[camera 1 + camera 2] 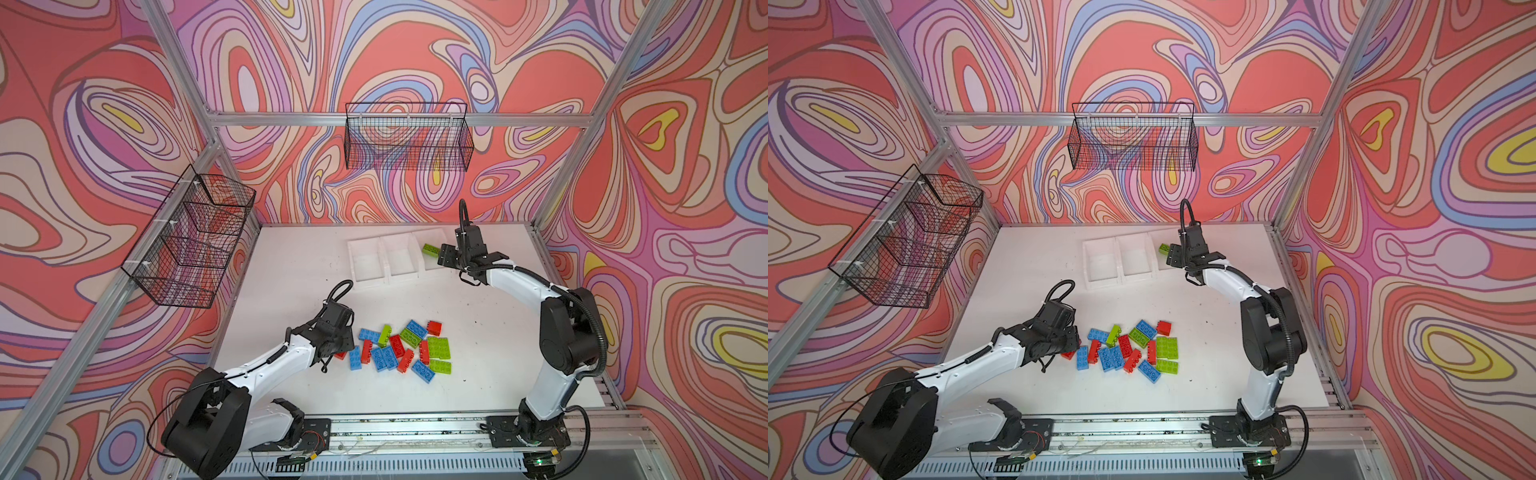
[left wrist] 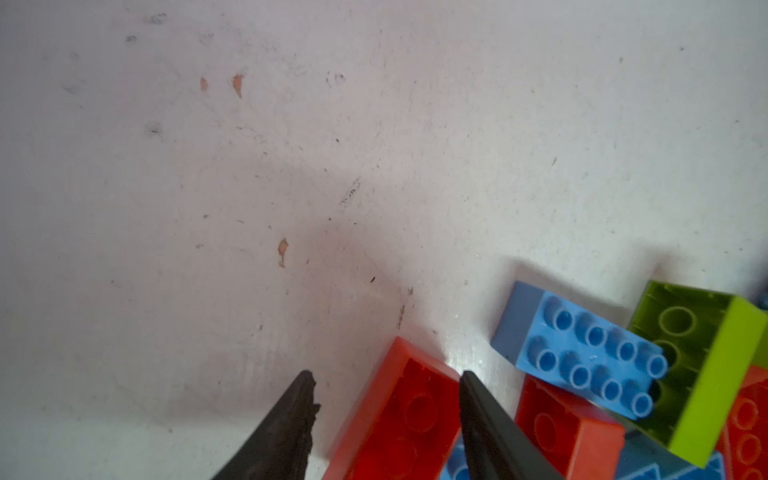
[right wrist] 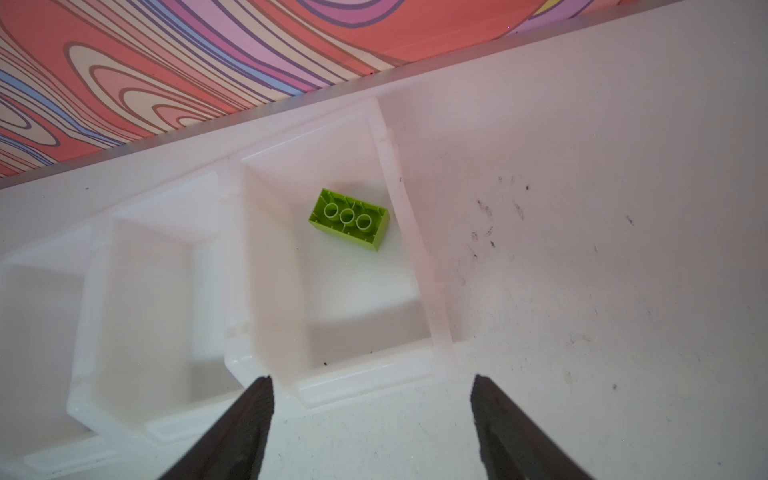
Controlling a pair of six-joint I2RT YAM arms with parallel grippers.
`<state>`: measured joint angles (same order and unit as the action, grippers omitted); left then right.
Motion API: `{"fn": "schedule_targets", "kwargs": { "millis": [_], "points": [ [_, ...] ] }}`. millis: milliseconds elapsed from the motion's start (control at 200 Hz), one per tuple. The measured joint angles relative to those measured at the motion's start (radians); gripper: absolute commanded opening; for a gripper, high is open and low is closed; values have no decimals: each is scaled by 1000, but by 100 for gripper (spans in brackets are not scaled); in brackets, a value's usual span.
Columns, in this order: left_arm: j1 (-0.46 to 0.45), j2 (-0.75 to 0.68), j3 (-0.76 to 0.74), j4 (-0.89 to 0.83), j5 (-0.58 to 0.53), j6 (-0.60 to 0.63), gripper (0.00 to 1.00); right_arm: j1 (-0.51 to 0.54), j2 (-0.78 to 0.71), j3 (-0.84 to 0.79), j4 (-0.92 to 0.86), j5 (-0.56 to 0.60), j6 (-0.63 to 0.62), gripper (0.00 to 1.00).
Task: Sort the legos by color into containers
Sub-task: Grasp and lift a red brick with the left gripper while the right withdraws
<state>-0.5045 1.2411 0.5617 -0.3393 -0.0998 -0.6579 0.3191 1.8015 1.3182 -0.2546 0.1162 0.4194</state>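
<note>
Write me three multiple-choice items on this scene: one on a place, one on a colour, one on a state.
1. The lone green brick lies in: A) the end bin by the right arm; B) the middle bin; C) a wire basket.
2. The brick between the fingers of the left pincer is: A) blue; B) red; C) green.
3. The right pincer is: A) shut on a brick; B) open and empty; C) shut on nothing.
Answers: 1 A, the right wrist view shows it on that bin's floor; 2 B, a red brick sits between the fingers; 3 B, its fingers stand wide apart, holding nothing.
</note>
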Motion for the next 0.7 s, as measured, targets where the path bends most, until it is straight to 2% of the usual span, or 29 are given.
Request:
{"fn": "schedule_targets", "kwargs": {
  "millis": [90, 301, 516, 701],
  "points": [
    [0, 4, 9, 2, 14, 19, 65, 0, -35, -20, -5, 2, 0, 79],
    [0, -22, 13, 8, 22, 45, 67, 0, -76, -29, -1, 5, 1, 78],
    [0, -21, 13, 16, 32, 52, 67, 0, -76, -44, -2, 5, 1, 78],
    [-1, 18, 12, 25, 42, 52, 63, 0, -76, -46, -2, 5, 1, 78]
  ]
}}
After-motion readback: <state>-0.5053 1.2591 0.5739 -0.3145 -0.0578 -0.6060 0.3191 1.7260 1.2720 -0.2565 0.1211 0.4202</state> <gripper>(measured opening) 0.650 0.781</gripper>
